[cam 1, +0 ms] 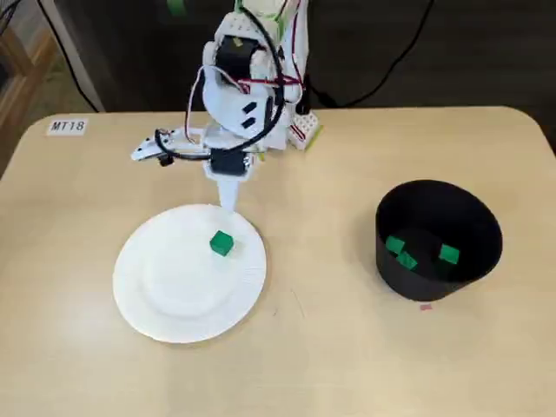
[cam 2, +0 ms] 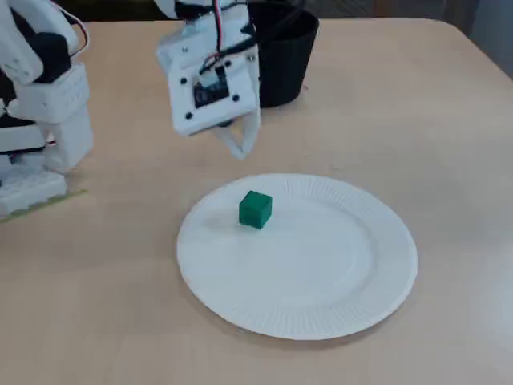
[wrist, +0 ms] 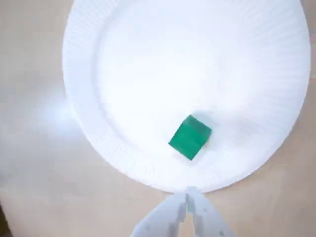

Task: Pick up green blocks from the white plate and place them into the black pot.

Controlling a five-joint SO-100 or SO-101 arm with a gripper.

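One green block (cam 1: 221, 243) (wrist: 190, 137) (cam 2: 256, 209) lies on the white paper plate (cam 1: 165, 295) (wrist: 148, 49) (cam 2: 337, 273), near the plate's rim on the arm's side. My white gripper (cam 1: 228, 202) (wrist: 188, 195) (cam 2: 240, 151) hangs just above that rim, a short way from the block, shut with nothing between its fingers. The black pot (cam 1: 476, 228) (cam 2: 288, 56) stands at the right of a fixed view and holds three green blocks (cam 1: 420, 252).
The arm's base (cam 1: 291, 130) (cam 2: 36, 172) stands at the table's back edge. A label reading MT18 (cam 1: 68, 126) is stuck at the back left corner. A small red mark (cam 1: 425, 306) lies in front of the pot.
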